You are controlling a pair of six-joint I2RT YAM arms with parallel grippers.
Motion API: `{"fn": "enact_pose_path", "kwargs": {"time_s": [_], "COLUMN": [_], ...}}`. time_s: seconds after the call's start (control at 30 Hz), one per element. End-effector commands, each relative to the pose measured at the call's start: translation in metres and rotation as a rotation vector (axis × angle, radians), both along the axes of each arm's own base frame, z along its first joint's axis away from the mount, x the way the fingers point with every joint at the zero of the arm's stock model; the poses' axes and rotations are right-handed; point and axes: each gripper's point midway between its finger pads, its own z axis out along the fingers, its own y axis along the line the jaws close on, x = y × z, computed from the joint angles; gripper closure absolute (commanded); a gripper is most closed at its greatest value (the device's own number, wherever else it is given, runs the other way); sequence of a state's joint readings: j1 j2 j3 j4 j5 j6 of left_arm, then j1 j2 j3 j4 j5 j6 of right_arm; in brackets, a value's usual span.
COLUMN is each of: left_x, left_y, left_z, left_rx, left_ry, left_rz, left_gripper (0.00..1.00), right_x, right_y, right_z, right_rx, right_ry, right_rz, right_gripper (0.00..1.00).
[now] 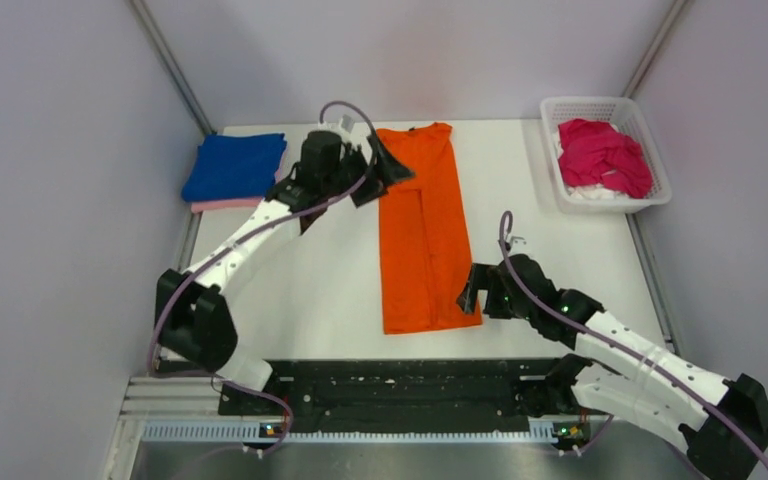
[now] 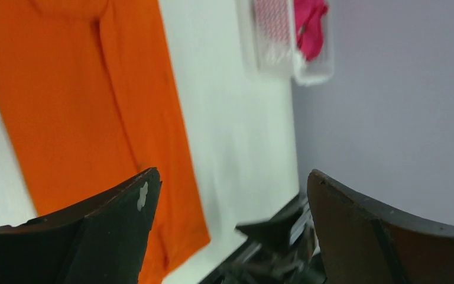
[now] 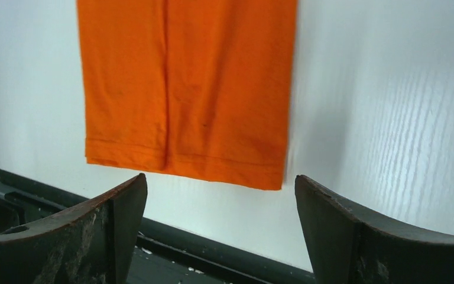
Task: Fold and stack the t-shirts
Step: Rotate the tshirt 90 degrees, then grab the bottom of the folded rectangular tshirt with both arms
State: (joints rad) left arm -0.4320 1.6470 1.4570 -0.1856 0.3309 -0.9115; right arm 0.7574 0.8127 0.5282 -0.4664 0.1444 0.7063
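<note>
When seen from above, the orange t-shirt lies flat in the middle of the white counter. It is folded into a long strip. Its neck is at the far end and its bottom edge is close to the arms. The left gripper is at the far left corner of the strip, by the shoulder, with its jaws wide apart. The right gripper is just beside the near right corner, and it is wide too. At the far left of the counter, the blue t-shirt sits folded on top of the pink t-shirt. Only a thin pink edge peeks out. At the far right stands a white basket with the magenta t-shirt bunched up inside it.

From the left wrist, the picture is a bit blurry. The two dark fingers stand far apart with no cloth between them. The orange t-shirt fills the top left, and the basket shows at the top.

From the right wrist, the two dark fingers are also far apart and hold no cloth. The bottom edge of the orange t-shirt lies flat on the counter just past them. Its two folded sides meet in a line down the strip. A black rail runs along the near edge of the counter.
</note>
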Motion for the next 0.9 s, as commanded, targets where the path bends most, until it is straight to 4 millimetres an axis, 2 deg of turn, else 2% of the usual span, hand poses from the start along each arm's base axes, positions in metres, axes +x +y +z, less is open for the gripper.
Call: {"fn": "enact_pose_path", "kwargs": {"time_s": [0.0,0.07,0.13,0.2,0.27,0.3,0.43,0.63,0.87], "left_x": [-0.102,-0.145,-0.178,-0.202,-0.22,-0.226,-0.24,-0.255,-0.264], "left_y": [0.013,0.023,0.031,0.035,0.037,0.04,0.047,0.043,0.033], "left_z": [-0.13,-0.156,-0.173,-0.187,-0.195,-0.197,-0.206,-0.222,-0.239], "left_rx": [0.195,0.232,0.256,0.275,0.277,0.287,0.322,0.321,0.345], "left_ry": [0.267,0.359,0.422,0.465,0.499,0.511,0.526,0.578,0.625], "left_rz": [-0.129,-0.158,-0.177,-0.194,-0.218,-0.218,-0.21,-0.247,-0.285], "left_gripper": [0.04,0.05,0.08,0.1,0.18,0.21,0.3,0.5,0.56], "right_x": [-0.003,-0.002,-0.003,-0.002,0.0,0.001,0.0,-0.006,-0.01], "right_y": [-0.012,-0.013,-0.01,-0.008,-0.006,-0.005,-0.002,-0.006,-0.008], "right_z": [-0.014,-0.019,-0.025,-0.031,-0.037,-0.04,-0.048,-0.058,-0.067], "right_rx": [-0.002,-0.018,-0.03,-0.043,-0.058,-0.065,-0.094,-0.116,-0.141], "right_ry": [0.095,0.121,0.145,0.161,0.178,0.19,0.228,0.243,0.265], "right_rz": [-0.071,-0.073,-0.056,-0.039,-0.029,-0.021,0.015,0.03,0.051], "right_gripper": [0.08,0.11,0.16,0.24,0.37,0.44,0.54,0.6,0.65]}}
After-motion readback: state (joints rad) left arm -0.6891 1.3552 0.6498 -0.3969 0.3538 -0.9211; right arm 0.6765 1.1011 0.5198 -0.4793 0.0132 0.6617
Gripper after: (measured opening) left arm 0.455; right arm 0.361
